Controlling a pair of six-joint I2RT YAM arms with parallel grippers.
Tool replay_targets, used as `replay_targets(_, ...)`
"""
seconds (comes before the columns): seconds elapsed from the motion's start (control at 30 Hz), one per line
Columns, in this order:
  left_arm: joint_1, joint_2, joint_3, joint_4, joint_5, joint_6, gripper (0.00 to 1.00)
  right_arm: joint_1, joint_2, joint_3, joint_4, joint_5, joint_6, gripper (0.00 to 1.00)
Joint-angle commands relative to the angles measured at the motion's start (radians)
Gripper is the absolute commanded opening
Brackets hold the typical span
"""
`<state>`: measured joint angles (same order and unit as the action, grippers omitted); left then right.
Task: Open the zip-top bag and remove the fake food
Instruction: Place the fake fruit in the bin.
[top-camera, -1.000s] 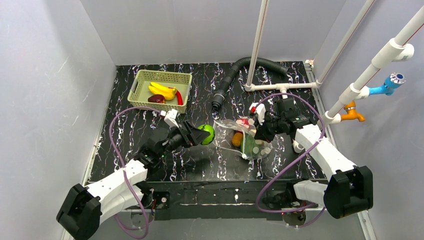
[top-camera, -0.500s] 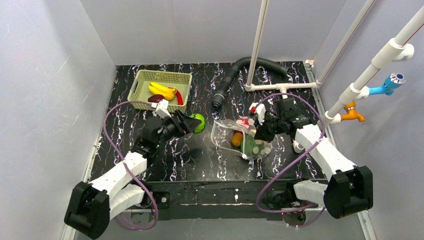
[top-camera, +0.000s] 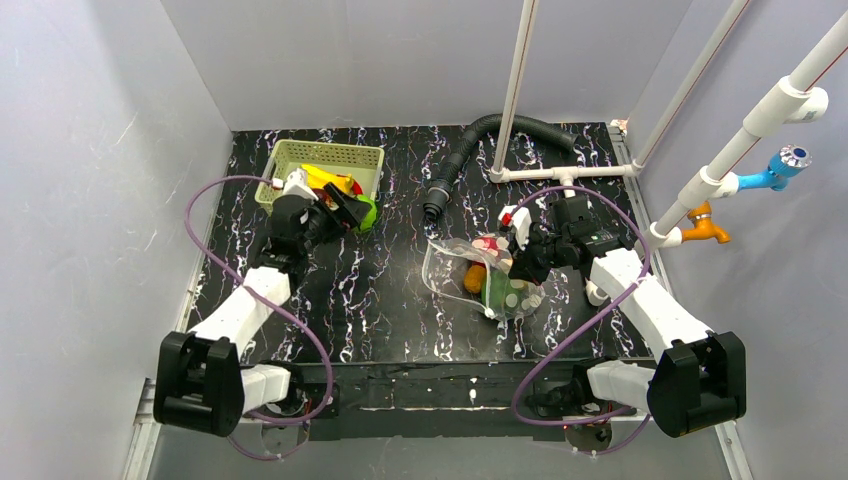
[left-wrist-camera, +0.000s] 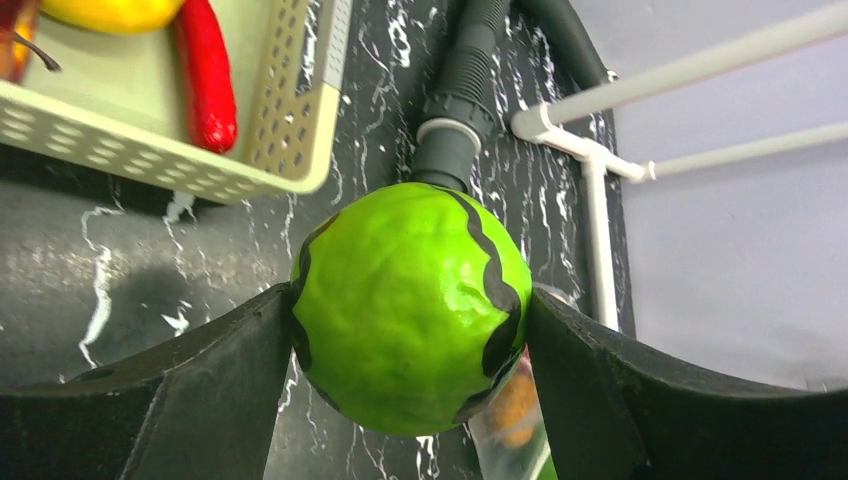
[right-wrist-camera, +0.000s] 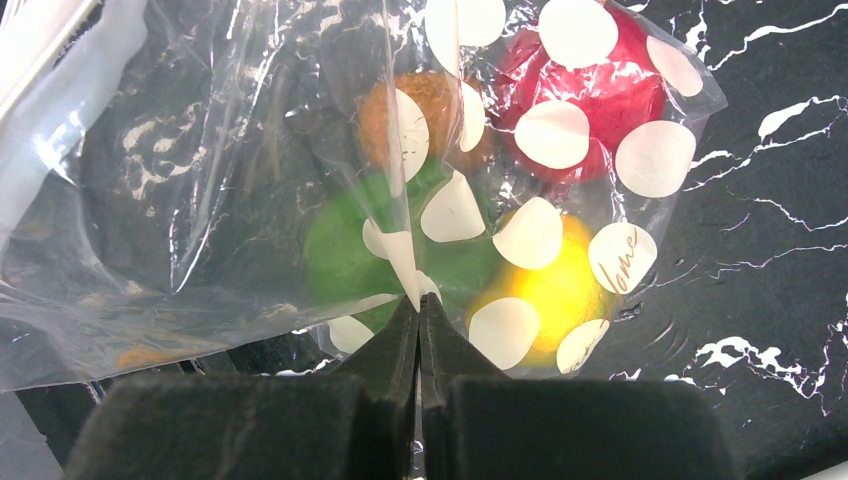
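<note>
Overhead view of a black, white-veined worktop (top-camera: 400, 320) with two robot arms. The step in hand looks like emptying the bag. One piece of fake food is out and is held close to a pale green lattice plastic basket (top-camera: 320, 148) at the far left.

The left arm (top-camera: 245, 305) reaches to the basket's near right corner. Its jaws stand wide and grasp a glossy bright green plastic ball with dark wavy stripes (left-wrist-camera: 410, 305), which fills the gap and is pressed on both sides. From the wrist camera the basket rim sits beyond and to the left of the ball. The ball therefore seems to be beside the corner rather than over the inside, though from overhead I cannot tell for sure. A yellow plastic banana (top-camera: 325, 180) and a red plastic chili (left-wrist-camera: 207, 75) lie in the basket.

Well apart, right of centre, the clear floppy zip-top bag with white oval spots (right-wrist-camera: 200, 150) lies on the worktop. The right arm (top-camera: 640, 295) bends over it, its jaws clenched tight on a thin fold of the film. Inside the bag, just beyond those jaws, are a red piece (right-wrist-camera: 590, 90), an orange-brown piece (right-wrist-camera: 420, 120), a green piece (right-wrist-camera: 335, 250) and a yellow piece (right-wrist-camera: 545, 295).

The next move is likely to carry the ball over the rim and release it. The left arm would then go to the bag for the rest while the right jaws hold the film.
</note>
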<state>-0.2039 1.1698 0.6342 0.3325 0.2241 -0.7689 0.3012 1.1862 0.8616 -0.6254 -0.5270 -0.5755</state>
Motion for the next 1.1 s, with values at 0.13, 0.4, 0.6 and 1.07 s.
replay_targets(0.13,0.040,0.149,0.253,-0.196,-0.152,0.079,0.00,-0.005,-0.002,0.025,0.022,-0.024,0.004,0.04)
replay_targets(0.4,0.050,0.358,0.498,-0.417,-0.252,0.072,0.00,-0.005,0.000,0.023,0.021,-0.027,0.004,0.04)
replay_targets(0.6,0.052,0.455,0.593,-0.475,-0.276,0.082,0.00,-0.008,-0.004,0.023,0.021,-0.025,0.002,0.05)
replay_targets(1.07,0.071,0.601,0.749,-0.538,-0.224,0.137,0.98,-0.020,-0.013,0.023,0.016,-0.037,0.000,0.08)
